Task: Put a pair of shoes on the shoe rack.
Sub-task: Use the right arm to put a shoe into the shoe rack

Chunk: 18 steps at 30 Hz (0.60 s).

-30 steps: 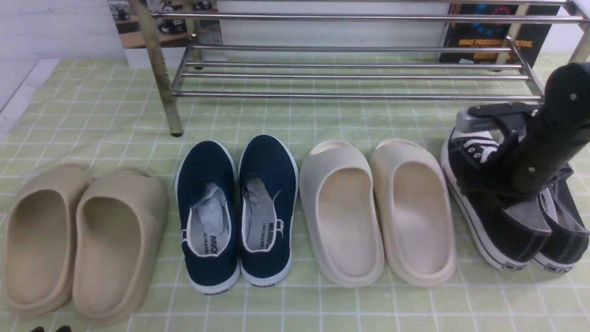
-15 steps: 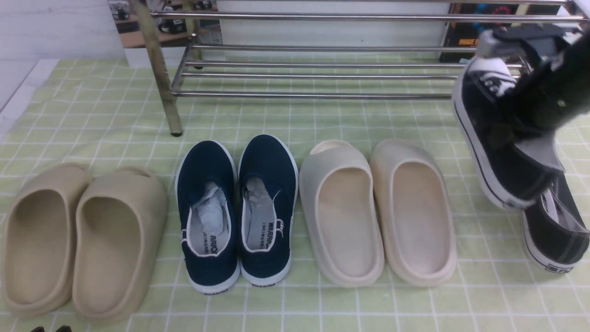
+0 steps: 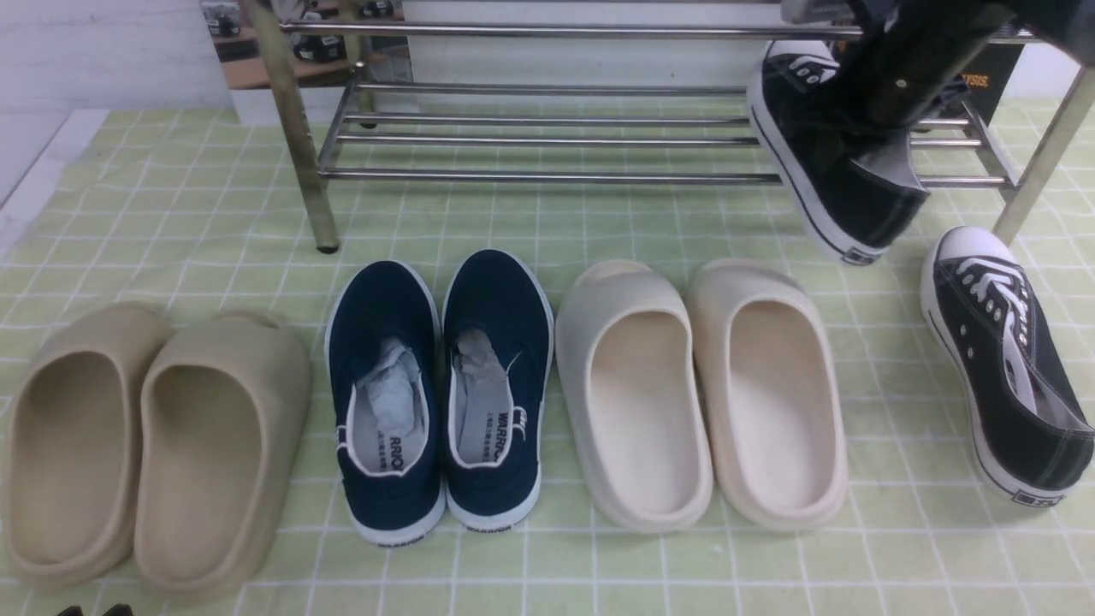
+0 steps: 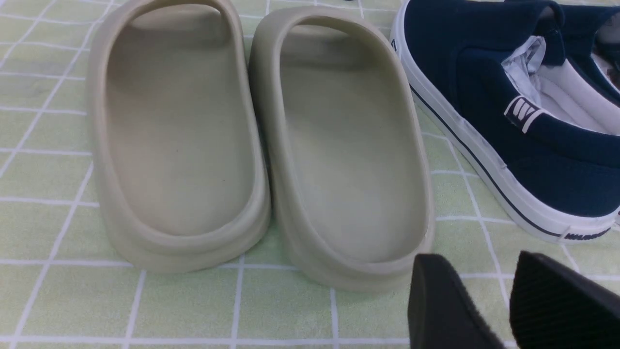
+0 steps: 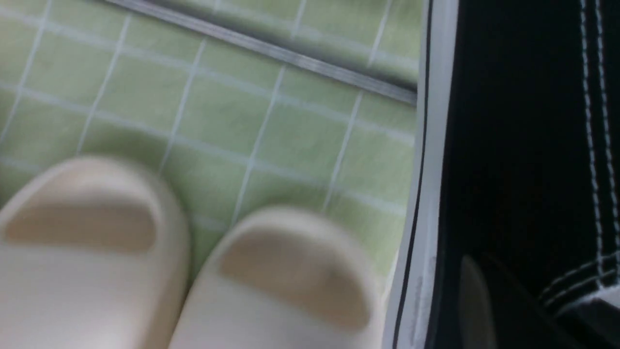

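As right end effector [image 3: 868, 115] grips, sneaker [image 3: 825, 175] hangs beneath

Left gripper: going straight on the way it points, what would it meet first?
The left gripper would probably meet the green checked cloth between the nearer tan slide and the navy slip-on; one finger might clip the slide's heel rim. Depth unclear.

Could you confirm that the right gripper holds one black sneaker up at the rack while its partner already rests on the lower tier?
Not quite: the front view shows the partner sneaker lying on the green checked cloth in front of the shoe rack, not on a tier. The right gripper does hold the other black sneaker up at the rack.
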### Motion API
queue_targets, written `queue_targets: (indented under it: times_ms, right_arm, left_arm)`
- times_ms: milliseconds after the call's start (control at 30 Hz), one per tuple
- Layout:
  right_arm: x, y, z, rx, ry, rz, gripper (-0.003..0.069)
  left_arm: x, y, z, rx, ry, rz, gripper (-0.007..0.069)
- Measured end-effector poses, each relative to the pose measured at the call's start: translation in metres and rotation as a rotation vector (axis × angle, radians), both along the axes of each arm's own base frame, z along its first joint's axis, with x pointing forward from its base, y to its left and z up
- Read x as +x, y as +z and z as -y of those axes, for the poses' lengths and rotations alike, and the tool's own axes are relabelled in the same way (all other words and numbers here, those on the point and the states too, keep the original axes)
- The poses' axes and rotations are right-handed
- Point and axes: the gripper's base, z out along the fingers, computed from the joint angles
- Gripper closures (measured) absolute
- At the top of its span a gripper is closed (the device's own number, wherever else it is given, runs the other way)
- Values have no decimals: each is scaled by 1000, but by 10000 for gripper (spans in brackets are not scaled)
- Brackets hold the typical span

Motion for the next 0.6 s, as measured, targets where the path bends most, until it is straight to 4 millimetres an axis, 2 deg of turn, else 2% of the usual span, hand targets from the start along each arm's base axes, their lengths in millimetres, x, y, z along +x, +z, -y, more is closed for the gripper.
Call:
queue_targets:
  times_ms: [233,367,467,500,533,567,600]
  right_arm:
    - [15,-4,0,-33,18,79,634]
    - [18,-5,-1,-36,29,104,600]
    - [20,-2,-1,-34,31,138,518]
    - [20,1,-1,-34,31,150,438]
    - [20,1,-1,-34,31,150,429]
    - [20,2,0,-32,30,152,391]
    - [19,4,-1,-18,30,153,316]
  left_arm:
    - [0,0,0,0,0,0,386]
    - [0,0,0,0,0,0,386]
    - [0,0,0,0,0,0,386]
    - [0,0,0,0,0,0,386]
    - [0,0,0,0,0,0,386]
    - [0,0,0,0,0,0,386]
    - [0,0,0,0,0,0,386]
